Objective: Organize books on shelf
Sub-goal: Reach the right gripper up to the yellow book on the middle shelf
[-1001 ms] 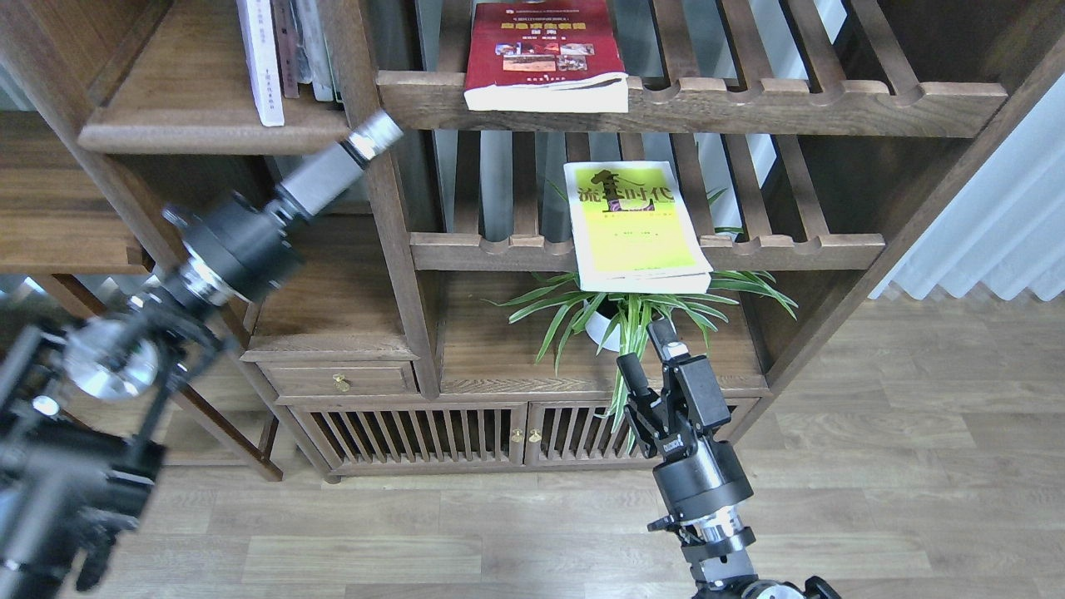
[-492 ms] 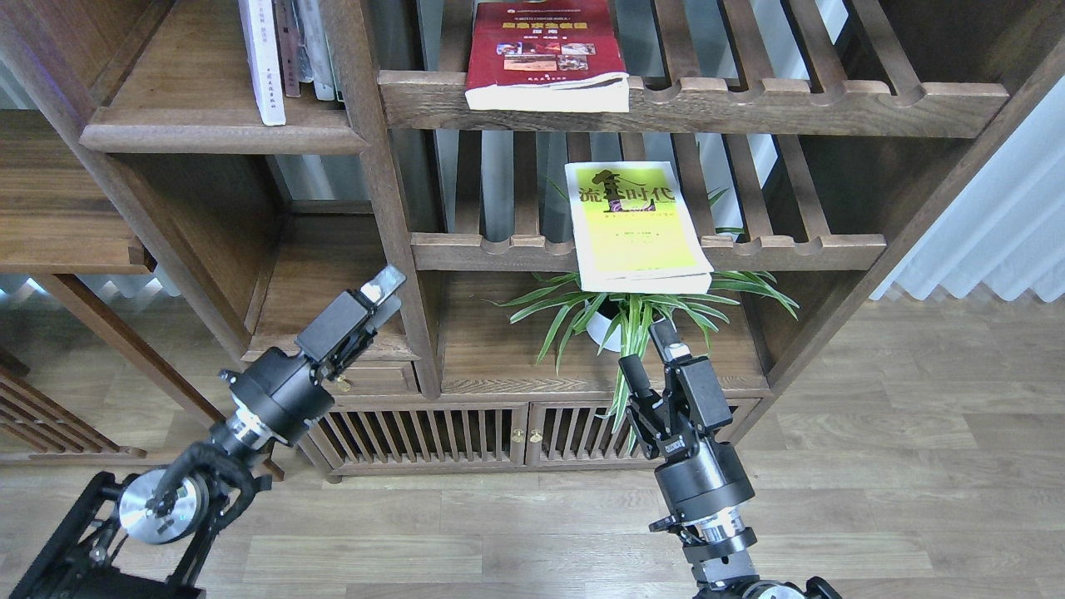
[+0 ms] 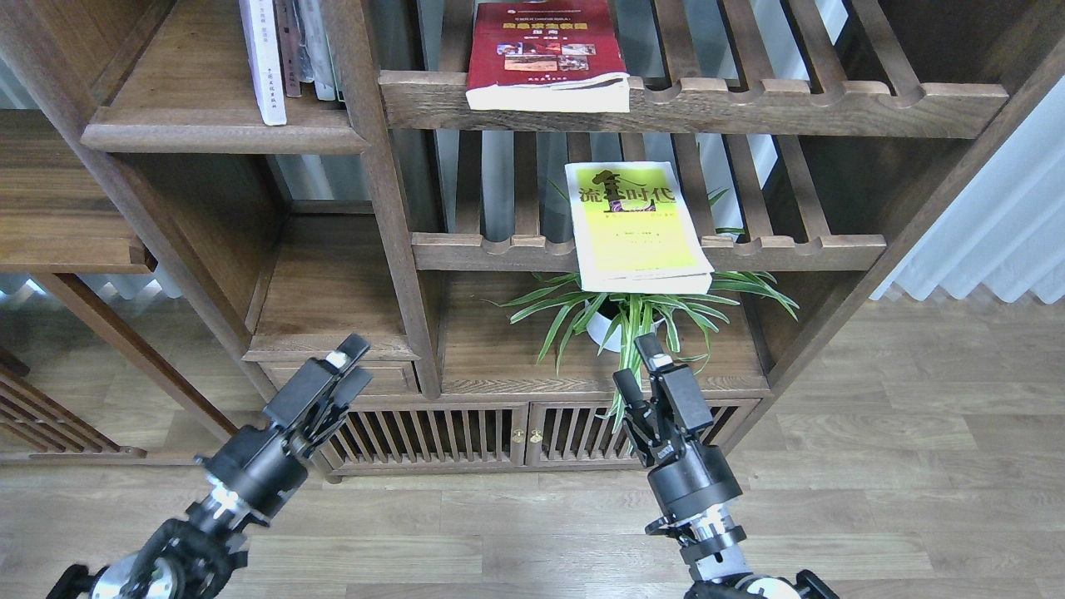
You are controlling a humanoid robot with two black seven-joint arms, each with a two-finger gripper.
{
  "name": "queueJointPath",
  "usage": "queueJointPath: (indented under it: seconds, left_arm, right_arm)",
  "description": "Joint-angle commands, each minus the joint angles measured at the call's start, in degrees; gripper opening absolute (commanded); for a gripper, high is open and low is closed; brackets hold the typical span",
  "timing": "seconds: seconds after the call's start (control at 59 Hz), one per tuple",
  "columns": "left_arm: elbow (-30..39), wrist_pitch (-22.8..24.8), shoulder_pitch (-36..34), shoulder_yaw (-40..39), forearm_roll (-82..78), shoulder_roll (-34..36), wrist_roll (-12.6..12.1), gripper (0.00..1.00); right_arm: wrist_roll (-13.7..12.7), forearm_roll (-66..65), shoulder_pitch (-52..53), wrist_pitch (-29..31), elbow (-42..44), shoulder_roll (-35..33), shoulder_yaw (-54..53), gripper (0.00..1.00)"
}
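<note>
Red book (image 3: pixel 545 54) and yellow-green book (image 3: pixel 636 225): flat on slatted racks, overhanging front rails, reachable. Left gripper (image 3: pixel 348 359): fingers apart, empty. Right gripper (image 3: pixel 636 366): fingers apart, empty.

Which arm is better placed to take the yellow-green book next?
Probably the right: its gripper sits open almost directly below the yellow-green book, while the left gripper is far off to the side.

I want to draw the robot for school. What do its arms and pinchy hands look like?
Both arms are black and built from round, drum-like sections with shiny silver rings at the wrists. The left gripper is a boxy black block with two short fingers and a small pale pad at the tip. The right gripper looks the same, with small white lettering on its body. Black cables loop around the left arm's lower joint.
</note>
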State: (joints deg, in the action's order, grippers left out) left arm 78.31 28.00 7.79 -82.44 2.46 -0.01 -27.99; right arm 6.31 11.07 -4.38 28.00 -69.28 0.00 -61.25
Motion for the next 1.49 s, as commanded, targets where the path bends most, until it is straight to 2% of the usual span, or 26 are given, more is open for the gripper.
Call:
queueJointPath:
  seconds: [0.0, 0.254, 0.407, 0.712, 0.933, 1.238, 1.476]
  left_arm:
    - [0.0, 0.0, 2.8, -1.1, 0.1, 0.0, 0.0, 0.98]
    - [0.0, 0.0, 4.5, -5.1, 0.1, 0.0, 0.0, 0.98]
    - [0.3, 0.0, 4.5, -5.1, 0.0, 0.0, 0.0, 0.98]
    - [0.5, 0.0, 4.6, -5.1, -0.1, 0.0, 0.0, 0.98]
    - [0.6, 0.0, 4.6, -5.2, -0.1, 0.0, 0.0, 0.98]
    - [0.6, 0.0, 4.5, -5.1, -0.1, 0.0, 0.0, 0.98]
    - [0.7, 0.0, 4.5, -5.1, -0.1, 0.0, 0.0, 0.98]
  right_arm:
    - [0.0, 0.1, 4.3, 0.0, 3.9, 0.0, 0.1, 0.98]
    - [-0.1, 0.1, 12.1, -0.7, 11.1, 0.0, 0.1, 0.98]
    - [-0.1, 2.0, 13.5, -5.1, 11.7, 0.0, 0.2, 0.98]
    - [-0.2, 2.8, 18.8, -8.4, 17.9, 0.0, 0.2, 0.98]
    - [-0.1, 4.7, 21.9, -8.6, 21.6, 0.0, -0.1, 0.98]
    - [-0.2, 5.3, 23.8, -8.9, 22.6, 0.0, -0.4, 0.98]
    - [-0.1, 5.4, 25.0, -13.5, 22.8, 0.0, -0.6, 0.94]
